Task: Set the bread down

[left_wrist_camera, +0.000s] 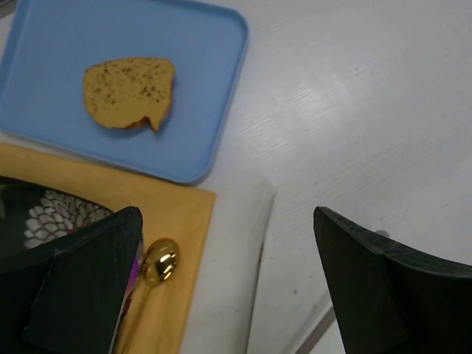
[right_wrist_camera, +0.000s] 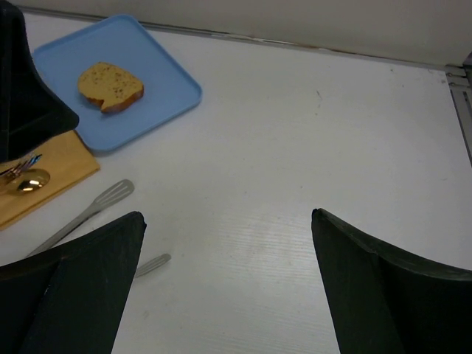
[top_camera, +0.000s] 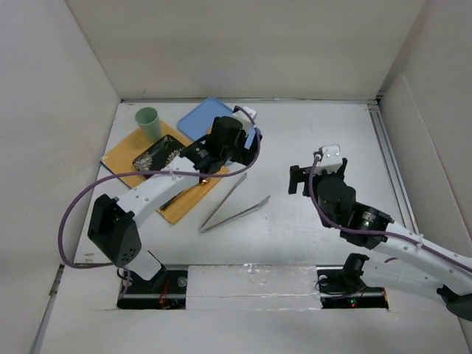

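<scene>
Lying flat, speckled golden bread [left_wrist_camera: 129, 91], darker crust.

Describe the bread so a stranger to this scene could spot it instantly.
On the far left part of the table, a blue tray sits beside the orange placemat. The bread lies flat on that tray, alone. It is a small golden-brown slice with a darker crust, the only food among a gold spoon, tongs and a patterned plate.
</scene>
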Available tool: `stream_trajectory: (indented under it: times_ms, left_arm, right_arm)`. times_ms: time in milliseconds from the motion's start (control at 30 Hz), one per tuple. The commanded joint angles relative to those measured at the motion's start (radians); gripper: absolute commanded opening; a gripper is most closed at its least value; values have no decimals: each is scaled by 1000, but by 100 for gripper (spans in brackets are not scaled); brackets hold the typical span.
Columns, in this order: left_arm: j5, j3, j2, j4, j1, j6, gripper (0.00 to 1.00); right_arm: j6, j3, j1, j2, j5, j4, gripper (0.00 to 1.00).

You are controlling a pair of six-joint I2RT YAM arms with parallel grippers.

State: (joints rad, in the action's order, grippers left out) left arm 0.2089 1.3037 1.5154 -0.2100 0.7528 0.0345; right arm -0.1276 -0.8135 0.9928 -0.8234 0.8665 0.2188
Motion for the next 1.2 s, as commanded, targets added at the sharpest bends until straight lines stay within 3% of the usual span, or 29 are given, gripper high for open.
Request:
stream_trajectory:
  times_ms: [0, 67, 133, 233, 300, 433, 567, 867, 1167]
  left_arm:
    - [-83, 77, 66, -310, -39, -146, 99]
    - [-40, 75, 116, -408, -50, -186, 99]
    - [-54, 2, 121, -395, -66, -272, 99]
    - [-288, -70, 14, -313, -113, -323, 99]
    - [-330, -78, -9, -298, -141, -326, 99]
    - [-266, -106, -21, -366, -129, -347, 99]
    - [-292, -115, -1, -466, -84, -372, 99]
    - [-375, -265, -58, -398, -75, -343, 99]
    - [-381, -265, 8, -384, -32, -334, 99]
  right_arm:
    - [6, -24, -10, -6, -38, -18, 100]
    - [8, -29, -10, -3, -38, -10, 100]
    - [9, -21, -10, 9, -28, -16, 100]
    - [11, -1, -10, 18, -15, -32, 100]
    - [13, -4, -10, 15, -20, -32, 100]
    - [14, -12, -10, -3, -17, -24, 100]
    - [13, -21, -10, -16, -18, -10, 100]
    - [13, -21, -10, -29, -14, -12, 100]
    - [8, -29, -19, -40, 3, 2, 100]
